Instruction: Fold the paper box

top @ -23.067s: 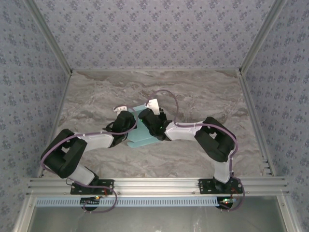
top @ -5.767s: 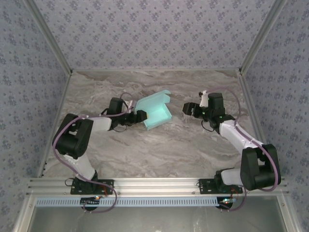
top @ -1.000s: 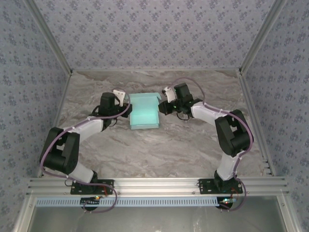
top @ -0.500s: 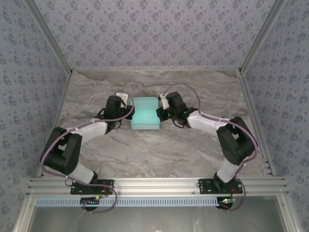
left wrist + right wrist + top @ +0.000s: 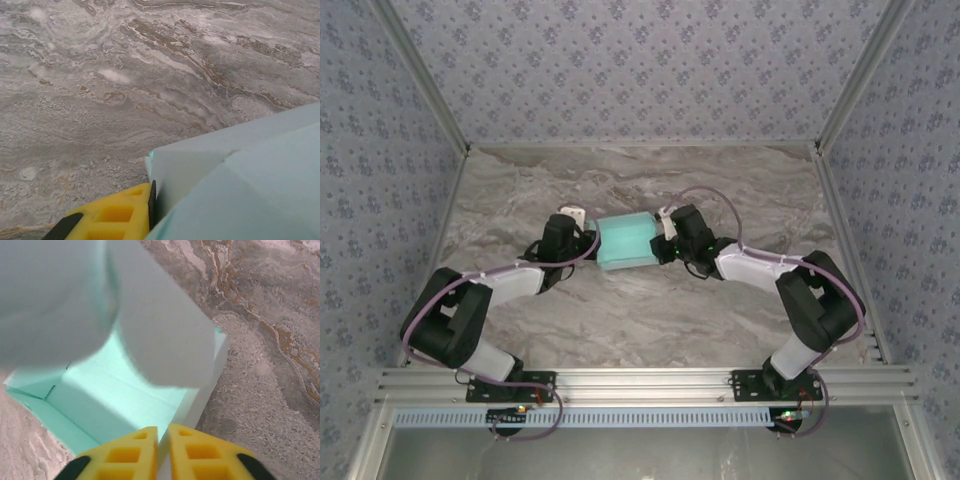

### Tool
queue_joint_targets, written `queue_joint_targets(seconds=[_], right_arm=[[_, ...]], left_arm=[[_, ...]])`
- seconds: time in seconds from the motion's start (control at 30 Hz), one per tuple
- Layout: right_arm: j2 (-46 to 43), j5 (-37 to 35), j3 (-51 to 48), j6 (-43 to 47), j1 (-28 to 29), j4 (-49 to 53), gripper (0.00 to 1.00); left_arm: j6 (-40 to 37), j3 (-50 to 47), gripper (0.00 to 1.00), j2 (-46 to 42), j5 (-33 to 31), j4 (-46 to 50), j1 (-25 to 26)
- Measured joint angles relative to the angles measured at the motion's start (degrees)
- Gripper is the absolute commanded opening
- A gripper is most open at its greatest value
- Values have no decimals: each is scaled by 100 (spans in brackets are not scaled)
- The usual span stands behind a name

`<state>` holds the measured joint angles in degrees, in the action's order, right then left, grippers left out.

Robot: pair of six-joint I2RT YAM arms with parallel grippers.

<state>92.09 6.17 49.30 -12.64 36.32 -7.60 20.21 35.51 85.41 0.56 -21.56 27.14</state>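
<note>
The paper box (image 5: 625, 242), pale light-blue card, is held between the two arms at the middle of the marble table. My left gripper (image 5: 584, 240) is at its left side. In the left wrist view one yellow finger (image 5: 115, 217) presses its black pad against a box wall (image 5: 200, 170); the other finger is hidden behind the card. My right gripper (image 5: 666, 243) is at the box's right side. In the right wrist view its two yellow fingers (image 5: 127, 452) pinch the box's thin side wall (image 5: 200, 400), and I see into the open box (image 5: 115, 395) under a blurred flap (image 5: 160, 335).
The grey marble tabletop (image 5: 650, 310) lies bare around the box. Patterned walls (image 5: 640, 70) close in the back and both sides. A metal rail (image 5: 640, 382) with the arm bases runs along the near edge.
The right gripper has drawn slightly nearer to the bases, with the box between it and the left one. The box now looks shorter from above than it did a second ago.
</note>
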Motion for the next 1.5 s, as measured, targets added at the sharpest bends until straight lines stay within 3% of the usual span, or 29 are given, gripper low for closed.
queue_joint_targets(seconds=[0.17, 0.37, 0.43, 0.53, 0.7, 0.77, 0.8, 0.97, 1.1, 1.23, 1.5], right_arm=[[-584, 275, -374, 20, -105, -192, 44], [-1631, 822, -1012, -199, -651, -872, 58], [-1934, 968, -1106, -291, -876, -942, 58], [-1954, 1250, -977, -420, -1261, -1001, 58], [-1285, 1639, -155, -807, -1939, -540, 57], [-911, 1749, 289, -1023, -2164, -195, 59], [-658, 1799, 588, -1178, -2282, 17, 60], [350, 1921, 1711, -2216, -2656, 931, 74], [940, 2201, 2258, -3259, -2719, 1438, 79], [1255, 2472, 2529, -4197, -2570, 1711, 81], [1641, 3064, 2671, -6037, -1943, 1270, 80]], left_arm=[[-162, 0, 18, -140, -155, 240, 0], [-549, 208, 20, -149, -219, 664, -2], [-717, 341, 30, -149, -236, 791, -4], [-922, 468, 57, -157, -166, 868, -39], [-962, 522, 72, -385, 260, 1058, -229], [-835, 514, 90, -616, 468, 1132, -396], [-680, 474, 99, -776, 562, 1123, -509], [866, 70, 99, -1733, 586, 1231, -1357], [2356, 396, 99, -1578, 807, 1952, -1937], [3403, 1185, 99, -938, 1388, 2485, -1993], [5167, 1945, 99, 35, 2282, 2343, -1862]])
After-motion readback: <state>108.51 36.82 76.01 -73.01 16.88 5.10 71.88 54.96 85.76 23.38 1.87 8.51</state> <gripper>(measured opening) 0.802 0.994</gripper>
